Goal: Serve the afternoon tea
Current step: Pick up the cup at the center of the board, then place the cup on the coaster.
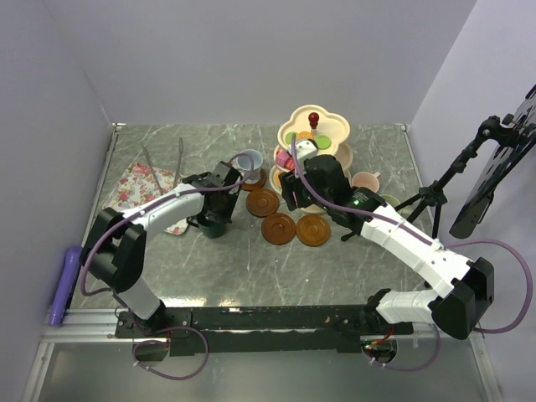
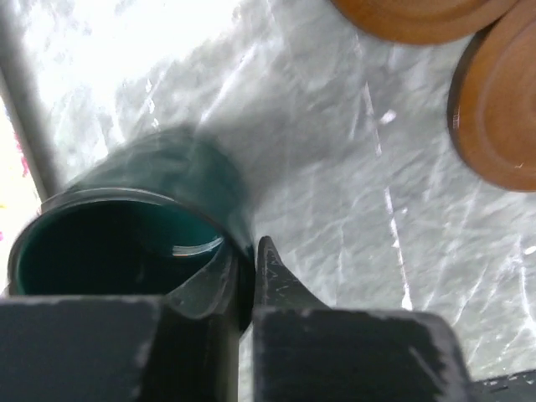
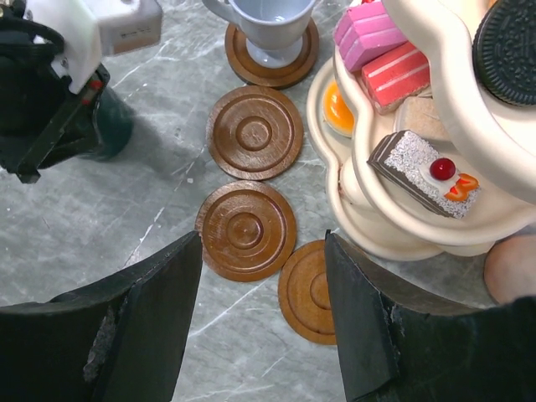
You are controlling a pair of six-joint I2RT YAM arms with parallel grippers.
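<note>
Now pinched in left claw (image 2: pixel 247 253) — dark green mug (image 2: pixel 180 172).

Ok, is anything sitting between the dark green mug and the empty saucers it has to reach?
Nothing visible. The dark green mug, its rim pinched by the left fingers, has only bare marble between it and the nearest empty saucer. The grey-blue mug stands off to the side.

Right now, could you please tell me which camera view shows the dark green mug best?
The left wrist view: it shows the dark green mug close up, rim and interior visible, though blurred. The top external view shows it mostly beneath the left gripper; the right wrist view catches only part of its side.
</note>
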